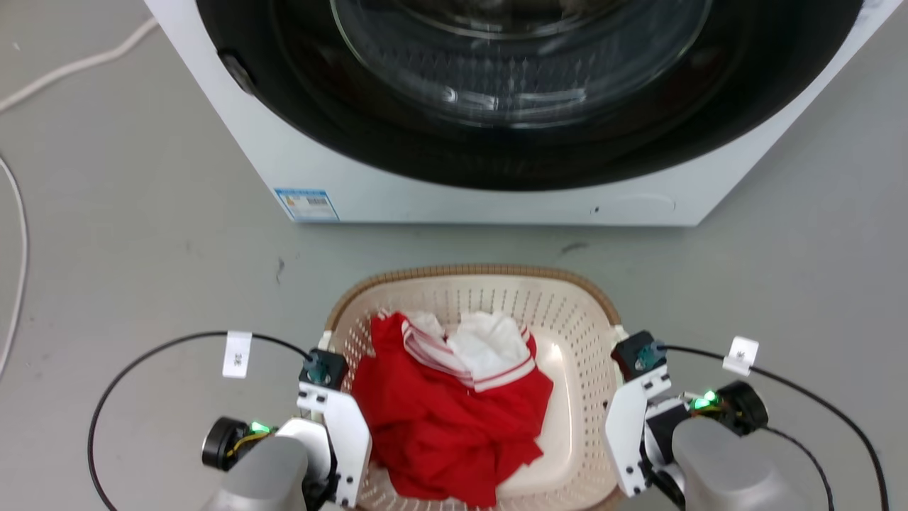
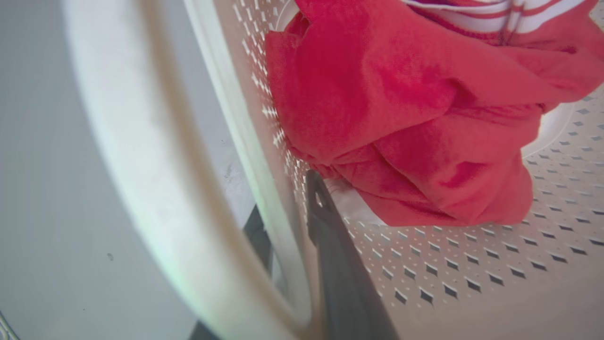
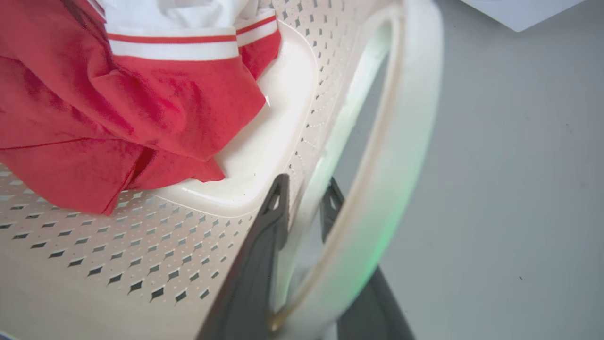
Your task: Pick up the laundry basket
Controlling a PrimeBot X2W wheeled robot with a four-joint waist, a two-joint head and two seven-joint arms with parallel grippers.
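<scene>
The left gripper [image 2: 285, 200] and right gripper [image 3: 306, 186] each pinch a side wall of the laundry basket [image 1: 567, 312], one finger inside, one outside. The basket is being lifted off the floor [image 1: 142, 248], holding red and white clothes [image 1: 440, 404], just before the washing machine [image 1: 425, 191].

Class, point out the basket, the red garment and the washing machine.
basket [image 1: 489, 272]: head view, far brown rim.
red garment [image 1: 433, 419]: head view, middle of the cloth.
washing machine [image 1: 496, 204]: head view, white panel below the door.
</scene>
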